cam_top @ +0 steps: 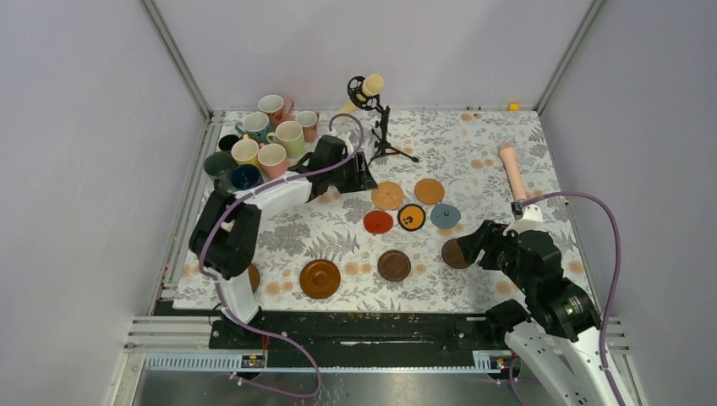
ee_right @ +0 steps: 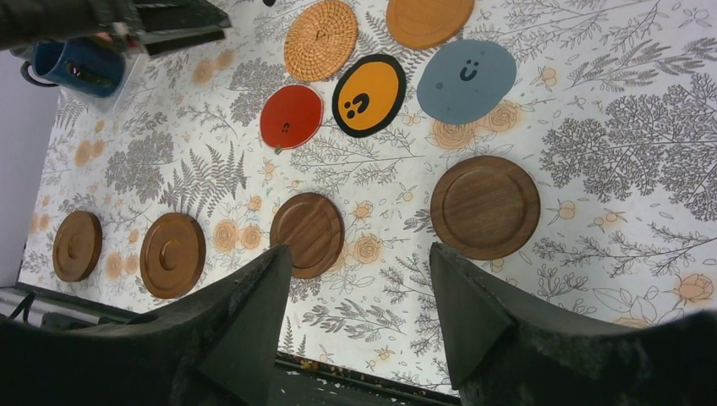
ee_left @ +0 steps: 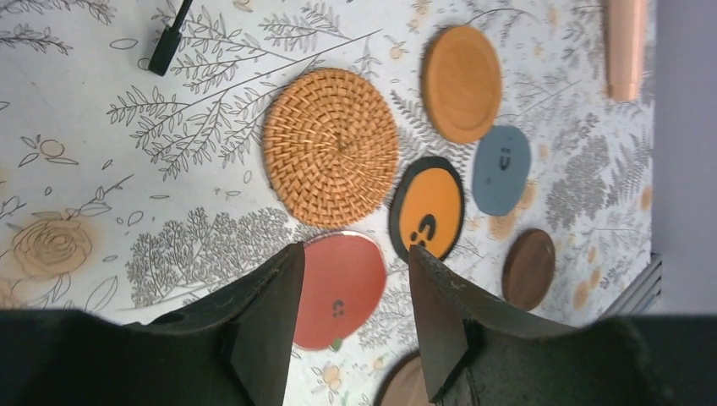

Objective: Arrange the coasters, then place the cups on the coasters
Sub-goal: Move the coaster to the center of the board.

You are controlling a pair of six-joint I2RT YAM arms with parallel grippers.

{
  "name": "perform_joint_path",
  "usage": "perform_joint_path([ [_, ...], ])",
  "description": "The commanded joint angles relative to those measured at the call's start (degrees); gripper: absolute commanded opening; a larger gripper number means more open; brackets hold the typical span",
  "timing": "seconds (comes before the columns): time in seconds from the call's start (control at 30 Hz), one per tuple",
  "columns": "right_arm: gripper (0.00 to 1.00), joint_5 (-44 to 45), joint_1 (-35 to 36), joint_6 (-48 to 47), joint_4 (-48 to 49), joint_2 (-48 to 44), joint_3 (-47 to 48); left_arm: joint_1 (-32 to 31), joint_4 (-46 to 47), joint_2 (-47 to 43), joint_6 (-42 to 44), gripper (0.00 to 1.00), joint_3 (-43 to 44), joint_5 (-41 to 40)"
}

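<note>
Ceramic mugs [cam_top: 290,135] are being seen crowded at the far-left corner; left gripper [ee_left: 355,251] and right gripper [ee_right: 359,249] are being held parted, empty.

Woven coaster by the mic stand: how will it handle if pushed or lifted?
The woven coaster lies flat on the tablecloth, so a push probably slides it. Its rough weave likely drags a little. It looks thin and light; the low edge may be hard to pinch.
</note>
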Motion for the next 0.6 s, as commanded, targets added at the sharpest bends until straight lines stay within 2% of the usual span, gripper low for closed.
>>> perform_joint_path([
  [0.0,0.7,2.31,0.37,2.31,1.33,-0.28,-0.82,-0.26,-4.98,-8.09,1.85,0.5,-0.46,0.16],
  [0.1,0.7,5.66,0.36,6.63,0.02,0.47,-1.33,-0.39,-12.54,-12.65,2.37,0.5,0.94,-1.9],
  [0.23,0.69,8.47,0.36,11.45,-0.85,2.71,-2.34,-0.66,-18.71,-21.3,3.72,0.52,0.85,-0.11],
  [0.37,0.7,11.91,0.38,18.68,-0.15,6.05,-4.18,-0.74,-26.16,-30.25,8.41,0.55,0.92,-1.39],
  [0.57,0.7,14.6,0.36,26.32,4.02,14.71,-8.09,-0.7,-31.77,-42.34,15.86,0.59,-2.28,-6.63],
])
